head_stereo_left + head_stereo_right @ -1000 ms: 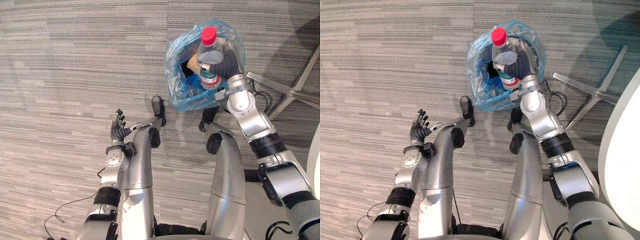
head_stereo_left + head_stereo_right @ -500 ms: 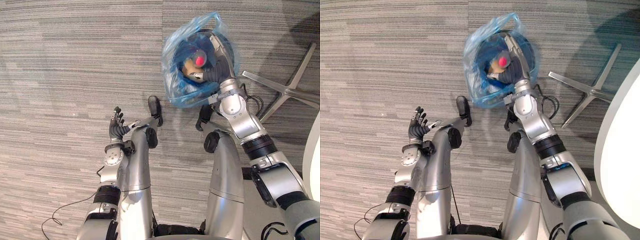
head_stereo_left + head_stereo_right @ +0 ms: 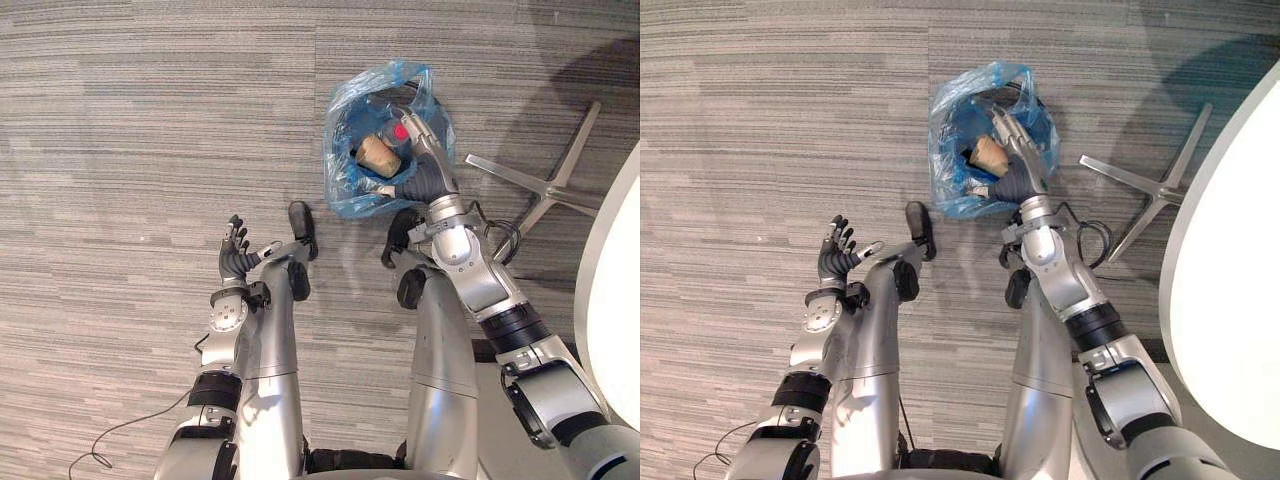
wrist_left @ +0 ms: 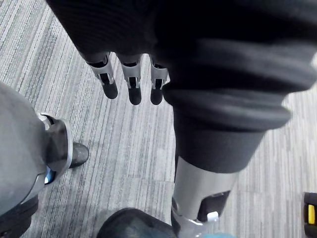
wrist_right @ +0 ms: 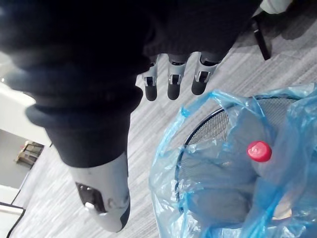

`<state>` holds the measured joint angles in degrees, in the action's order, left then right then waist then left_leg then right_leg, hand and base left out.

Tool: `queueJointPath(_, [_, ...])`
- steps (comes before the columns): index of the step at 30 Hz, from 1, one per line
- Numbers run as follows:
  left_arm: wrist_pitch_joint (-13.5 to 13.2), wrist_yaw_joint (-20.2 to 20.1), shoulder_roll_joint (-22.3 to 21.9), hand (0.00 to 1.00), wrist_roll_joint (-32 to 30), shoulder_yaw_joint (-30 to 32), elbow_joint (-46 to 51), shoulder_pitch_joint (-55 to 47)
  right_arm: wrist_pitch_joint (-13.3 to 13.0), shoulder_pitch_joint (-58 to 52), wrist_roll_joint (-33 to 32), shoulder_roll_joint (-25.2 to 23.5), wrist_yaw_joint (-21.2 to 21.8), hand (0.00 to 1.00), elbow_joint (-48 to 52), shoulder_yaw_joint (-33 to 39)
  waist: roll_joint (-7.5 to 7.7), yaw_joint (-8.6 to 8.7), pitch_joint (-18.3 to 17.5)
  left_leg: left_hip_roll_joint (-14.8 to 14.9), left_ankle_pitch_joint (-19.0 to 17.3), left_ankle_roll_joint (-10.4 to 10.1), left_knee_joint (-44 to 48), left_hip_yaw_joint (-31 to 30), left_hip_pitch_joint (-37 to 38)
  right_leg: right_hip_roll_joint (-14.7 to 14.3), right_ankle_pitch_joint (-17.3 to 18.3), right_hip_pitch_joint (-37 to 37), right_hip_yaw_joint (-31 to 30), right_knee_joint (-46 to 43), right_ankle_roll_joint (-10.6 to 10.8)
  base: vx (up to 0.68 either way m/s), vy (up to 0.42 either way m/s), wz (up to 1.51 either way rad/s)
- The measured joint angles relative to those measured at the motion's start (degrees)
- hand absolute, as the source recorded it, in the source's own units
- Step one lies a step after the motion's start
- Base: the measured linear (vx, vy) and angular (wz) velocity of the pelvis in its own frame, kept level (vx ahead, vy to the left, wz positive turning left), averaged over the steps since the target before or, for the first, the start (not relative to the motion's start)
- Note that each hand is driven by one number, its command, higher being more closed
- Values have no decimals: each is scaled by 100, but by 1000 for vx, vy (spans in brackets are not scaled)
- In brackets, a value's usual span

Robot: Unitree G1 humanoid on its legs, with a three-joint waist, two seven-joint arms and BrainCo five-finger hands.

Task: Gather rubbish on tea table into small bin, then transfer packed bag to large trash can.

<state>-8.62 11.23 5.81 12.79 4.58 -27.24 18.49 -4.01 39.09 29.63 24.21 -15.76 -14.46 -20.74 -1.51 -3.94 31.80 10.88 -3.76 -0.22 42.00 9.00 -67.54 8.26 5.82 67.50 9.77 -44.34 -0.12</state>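
The small mesh bin, lined with a blue plastic bag (image 3: 343,120), stands on the grey carpet just ahead of me. A clear bottle with a red cap (image 3: 401,131) lies inside it beside a tan crumpled piece (image 3: 375,153). My right hand (image 3: 424,172) hovers over the bin's near rim, fingers straight and holding nothing. In the right wrist view the red cap (image 5: 259,151) sits down in the bag (image 5: 198,173), apart from the fingers (image 5: 171,85). My left hand (image 3: 236,263) hangs open and idle over the carpet at the lower left.
A silver star-shaped base with metal legs (image 3: 545,186) lies on the floor right of the bin. The white table's rounded edge (image 3: 1225,270) fills the right side. Open carpet (image 3: 150,120) stretches left of the bin.
The right hand lowered the red-capped bottle from above the bin into the bag and let it go; its fingers are now straight. The camera shifted a little. The left hand stayed put.
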Motion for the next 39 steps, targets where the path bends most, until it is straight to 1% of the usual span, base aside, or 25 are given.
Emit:
queueJointPath(2, [-2, 5, 3, 0, 0, -1, -25, 7, -1, 97, 260, 5, 64, 0, -149, -131, 0, 6, 0, 0, 14, -21, -35, -25, -1, -4, 1, -5, 31, 22, 0, -22, -30, 2])
queueJointPath(5, [-6, 11, 4, 0, 2, 0, -34, 7, 21, 307, 476, 33, 101, 0, -583, -356, 2, -12, 1, -4, 47, -39, -115, -38, -12, -3, 1, 6, 65, 58, -1, -18, -33, 5])
queueJointPath(7, [-12, 20, 7, 0, 3, -1, -40, 9, 35, 455, 535, 76, 107, 0, -815, -509, 2, -9, 2, -4, 53, -47, -117, -74, -57, -3, 5, 31, 100, 56, -4, -10, -27, 4])
queueJointPath(11, [-68, 34, 13, 0, 9, 0, -32, 19, 60, 670, 653, 104, 107, 0, -1224, -532, 4, -15, 3, -9, 78, -34, -118, -105, -211, 0, 12, 173, 126, 33, -10, -8, -22, 3])
queueJointPath(14, [-114, 43, 71, 0, 13, 2, -26, 68, 121, 884, 700, 107, 125, 0, -1698, -714, 4, -15, 3, -23, 100, -30, -118, -128, -357, 12, 25, 315, 144, 2, -29, -8, -12, 3])
queueJointPath(17, [-190, 46, 87, 0, 16, 4, -2, 82, 220, 922, 703, 93, 200, 0, -2124, -734, 4, -28, 3, -99, 125, -61, -119, -221, -490, 89, 91, 425, 224, -86, -76, -13, -18, 18])
queueJointPath(19, [-189, 46, 130, 0, 60, 3, -10, 130, 258, 938, 703, 90, 227, 0, -2337, -739, 4, -51, 3, -109, 147, -74, -119, -282, -599, 100, 110, 502, 286, -106, -85, -14, -22, 15])
queueJointPath(20, [-182, 47, 131, 0, 72, 2, -39, 170, 285, 951, 702, 88, 235, 100, -2489, -739, 4, -65, 3, -135, 160, -71, -119, -292, -663, 140, 133, 573, 293, -162, -85, -16, -26, 17])
queueJointPath(25, [-183, 51, 131, 0, 230, 5, -36, 186, 373, 1038, 707, -16, 373, 100, -2982, -804, 3, -135, 3, -187, 185, -89, -116, -357, -791, 198, 201, 704, 346, -260, -104, -14, -20, 10])
queueJointPath(27, [-183, 52, 125, 0, 238, 5, -41, 186, 424, 1070, 705, -21, 372, 100, -2980, -851, 3, -147, 3, -195, 188, -94, -116, -372, -793, 209, 230, 704, 361, -288, -102, -22, -22, 6])
queueJointPath(34, [-180, 50, 116, 0, 237, 8, -41, 188, 440, 1066, 676, -189, 343, 100, -2967, -832, 2, -141, 2, -195, 223, -135, -160, -420, -791, 208, 251, 704, 408, -296, -110, -18, -15, 1])
queueJointPath(39, [-163, 50, 110, 0, 235, 8, -41, 188, 450, 991, 566, -223, 312, 100, -2593, -596, 3, -129, 1, -185, 251, -142, -138, -436, -761, 199, 250, 668, 416, -322, -112, -6, -4, 0])
